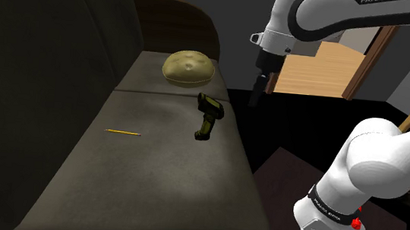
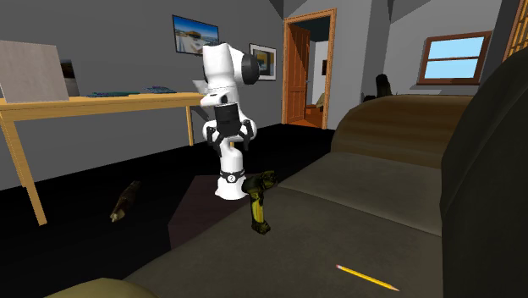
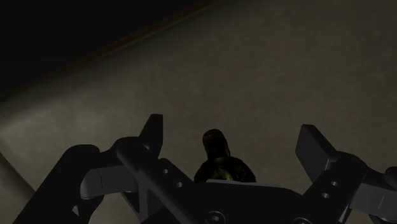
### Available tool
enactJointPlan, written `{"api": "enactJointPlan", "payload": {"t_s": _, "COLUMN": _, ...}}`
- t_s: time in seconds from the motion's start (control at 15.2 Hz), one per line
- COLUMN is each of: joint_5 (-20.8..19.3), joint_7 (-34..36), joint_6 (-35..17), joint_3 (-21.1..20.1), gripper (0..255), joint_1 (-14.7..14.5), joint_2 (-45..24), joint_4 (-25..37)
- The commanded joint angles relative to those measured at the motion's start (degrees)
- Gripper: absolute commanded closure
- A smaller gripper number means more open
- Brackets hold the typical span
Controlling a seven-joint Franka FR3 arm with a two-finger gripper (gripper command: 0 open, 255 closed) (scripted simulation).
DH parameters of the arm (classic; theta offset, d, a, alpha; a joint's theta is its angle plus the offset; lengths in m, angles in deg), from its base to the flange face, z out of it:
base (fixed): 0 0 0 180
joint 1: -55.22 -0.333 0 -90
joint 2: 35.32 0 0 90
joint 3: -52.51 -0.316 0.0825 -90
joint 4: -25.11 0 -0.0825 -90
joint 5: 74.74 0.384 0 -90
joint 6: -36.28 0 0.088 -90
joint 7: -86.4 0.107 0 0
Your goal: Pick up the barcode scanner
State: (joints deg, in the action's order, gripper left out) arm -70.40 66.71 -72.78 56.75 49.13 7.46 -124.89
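Observation:
The barcode scanner point(image 1: 207, 116) is dark with yellow-green markings and lies on the sofa seat point(image 1: 152, 182) near the seat's front edge. In the second exterior view the scanner point(image 2: 261, 201) stands at that same edge. My black gripper point(image 1: 258, 94) hangs above the floor just off the sofa's front, higher than the scanner and to its right in the shoulder view. Its fingers are open and hold nothing. In the wrist view the scanner point(image 3: 219, 162) lies below, between the two spread fingers of the gripper point(image 3: 232, 143), well apart from them.
A yellow pencil point(image 1: 123, 132) lies on the seat further in from the scanner. A round tan cushion point(image 1: 188, 67) sits at the seat's far end. A wooden table point(image 2: 101, 103) and a small dark object on the floor point(image 2: 125, 201) are beside the stand.

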Motion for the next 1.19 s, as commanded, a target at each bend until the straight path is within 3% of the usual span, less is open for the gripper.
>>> {"api": "enactJointPlan", "payload": {"t_s": 0.0, "joint_5": 1.6, "joint_7": -8.1, "joint_6": -8.6, "joint_3": 3.2, "gripper": 0, "joint_1": -2.6, "joint_2": -1.3, "joint_4": -2.9}}
{"api": "enactJointPlan", "payload": {"t_s": 0.33, "joint_5": 9.5, "joint_7": -30.3, "joint_6": -25.5, "joint_3": 13.5, "gripper": 0, "joint_1": -13.0, "joint_2": -7.7, "joint_4": -4.9}}
{"api": "enactJointPlan", "payload": {"t_s": 0.46, "joint_5": 13.1, "joint_7": -38.0, "joint_6": -29.6, "joint_3": 17.5, "gripper": 0, "joint_1": -17.7, "joint_2": -9.9, "joint_4": -4.6}}
{"api": "enactJointPlan", "payload": {"t_s": 1.06, "joint_5": 16.2, "joint_7": -42.2, "joint_6": -36.0, "joint_3": 20.1, "gripper": 0, "joint_1": -20.3, "joint_2": -13.5, "joint_4": -7.6}}
{"api": "enactJointPlan", "payload": {"t_s": 1.12, "joint_5": 16.2, "joint_7": -42.1, "joint_6": -36.0, "joint_3": 20.0, "gripper": 255, "joint_1": -20.3, "joint_2": -13.5, "joint_4": -7.6}}
